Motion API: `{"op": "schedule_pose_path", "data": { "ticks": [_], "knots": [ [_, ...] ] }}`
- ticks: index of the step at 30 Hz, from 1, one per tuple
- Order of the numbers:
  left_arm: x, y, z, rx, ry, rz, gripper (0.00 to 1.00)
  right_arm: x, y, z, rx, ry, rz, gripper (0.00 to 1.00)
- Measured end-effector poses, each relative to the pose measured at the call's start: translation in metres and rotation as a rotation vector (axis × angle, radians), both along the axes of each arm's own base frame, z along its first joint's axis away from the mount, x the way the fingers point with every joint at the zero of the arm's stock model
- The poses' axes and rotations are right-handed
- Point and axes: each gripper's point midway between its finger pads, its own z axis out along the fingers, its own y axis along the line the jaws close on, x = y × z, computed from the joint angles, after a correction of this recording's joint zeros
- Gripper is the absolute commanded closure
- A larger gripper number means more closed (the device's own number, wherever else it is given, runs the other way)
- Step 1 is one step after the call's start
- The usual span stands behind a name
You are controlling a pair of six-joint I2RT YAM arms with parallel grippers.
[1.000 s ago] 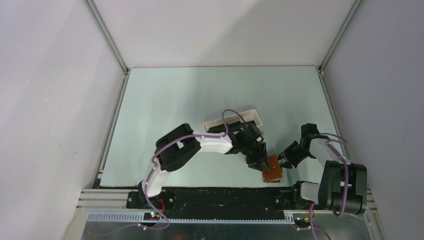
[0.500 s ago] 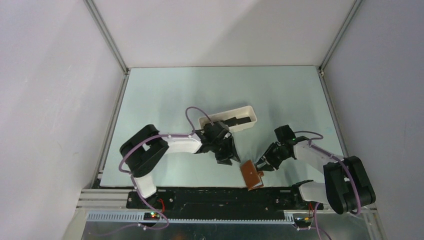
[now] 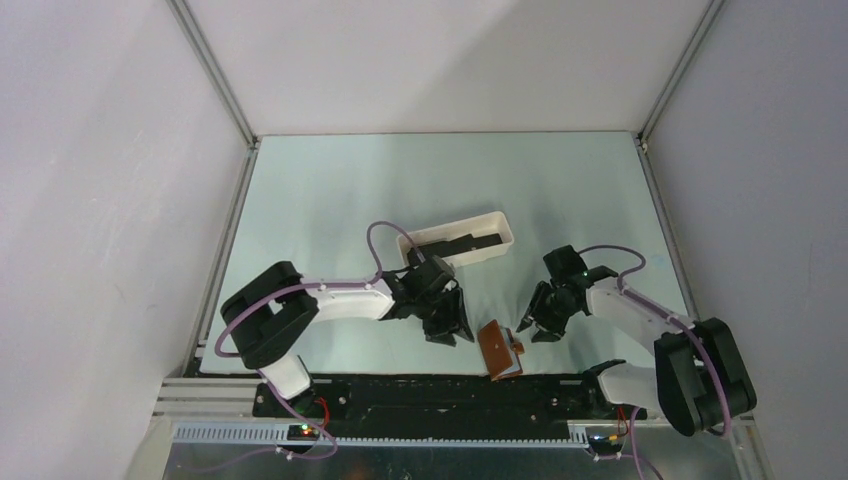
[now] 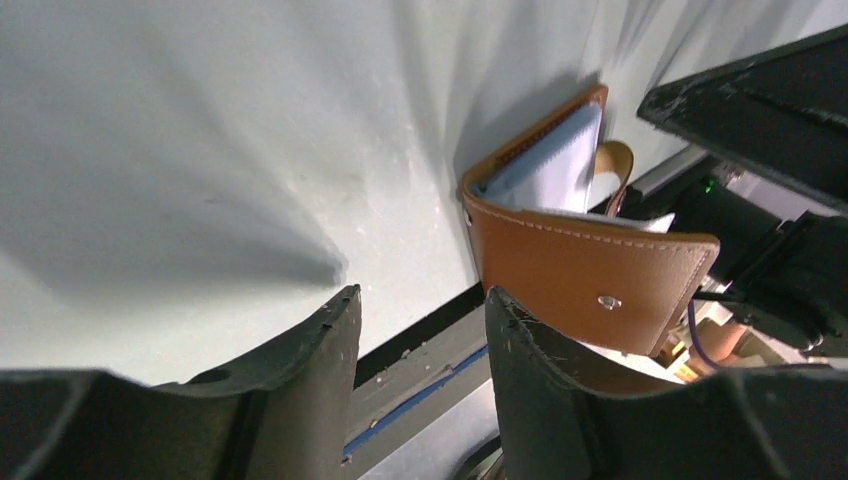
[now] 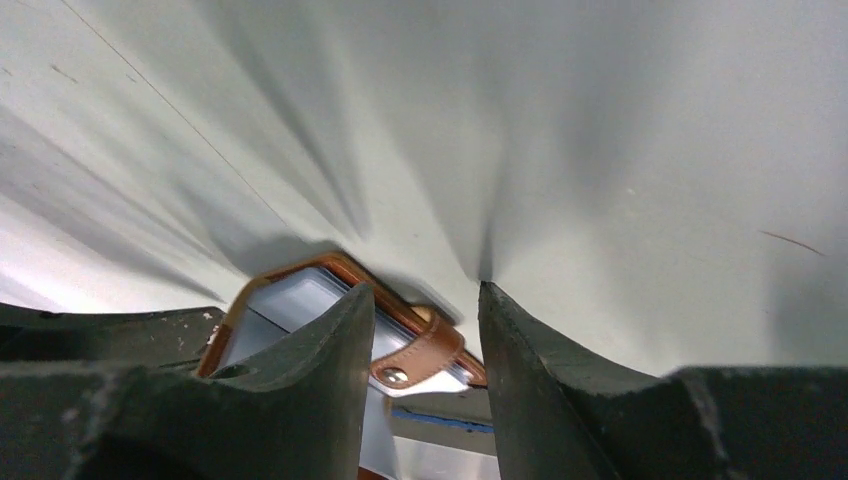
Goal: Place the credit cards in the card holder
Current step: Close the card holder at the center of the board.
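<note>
The brown card holder [image 3: 497, 347] stands half folded near the table's front edge, its pale grey-blue pockets showing [image 4: 590, 275]. My left gripper [image 3: 452, 330] is a short way to its left, open, with nothing between its fingers [image 4: 420, 292]. To the card holder's right is my right gripper [image 3: 535, 330], open too [image 5: 425, 288]. In the right wrist view the card holder [image 5: 285, 300] lies beyond the fingers, and its snap tab [image 5: 425, 355] shows in the gap, free. The dark credit cards [image 3: 455, 245] lie in the white tray.
The white oblong tray [image 3: 505, 228] sits behind the left gripper, mid-table. The black rail of the table's front edge [image 3: 440, 382] runs just below the card holder. White walls close in the pale green table [image 3: 400, 190] on three sides.
The card holder has been shifted left along the front edge. My left gripper has drawn back to the left, away from it. My right gripper has let it go and opened.
</note>
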Motion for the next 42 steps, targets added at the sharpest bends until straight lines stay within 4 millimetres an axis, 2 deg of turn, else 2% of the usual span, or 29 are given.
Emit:
{"op": "schedule_pose_path", "data": {
  "ticks": [6, 13, 16, 21, 27, 33, 38, 40, 41, 42],
  "knots": [
    [-0.02, -0.009, 0.005, -0.016, 0.023, -0.061, 0.47, -0.006, -0.009, 0.013, -0.038, -0.06, 0.061, 0.51],
    [-0.016, -0.035, 0.031, -0.086, -0.005, -0.089, 0.48, -0.007, 0.008, 0.029, -0.042, -0.095, 0.212, 0.46],
    [-0.015, -0.044, 0.035, -0.102, -0.002, -0.099, 0.49, -0.011, 0.016, 0.031, -0.048, -0.097, 0.276, 0.44],
    [-0.02, -0.047, 0.023, -0.08, 0.023, -0.111, 0.5, -0.019, 0.022, 0.026, -0.087, -0.068, 0.363, 0.4],
    [-0.024, -0.048, 0.012, -0.052, 0.049, -0.116, 0.51, -0.03, 0.014, 0.016, -0.164, -0.023, 0.401, 0.4],
    [-0.024, -0.052, 0.01, -0.05, 0.056, -0.113, 0.52, -0.032, 0.001, 0.011, -0.258, -0.001, 0.414, 0.51],
    [-0.024, -0.052, 0.005, -0.039, 0.063, -0.113, 0.53, -0.029, -0.008, 0.016, -0.319, -0.007, 0.411, 0.58],
    [-0.025, -0.052, 0.001, -0.032, 0.068, -0.115, 0.53, -0.023, -0.009, 0.02, -0.337, -0.022, 0.407, 0.65],
    [-0.025, -0.053, -0.001, -0.028, 0.07, -0.116, 0.54, -0.021, -0.009, 0.022, -0.343, -0.029, 0.408, 0.72],
    [-0.025, -0.054, -0.002, -0.026, 0.072, -0.117, 0.54, -0.019, -0.009, 0.023, -0.347, -0.035, 0.407, 0.73]
  ]
}}
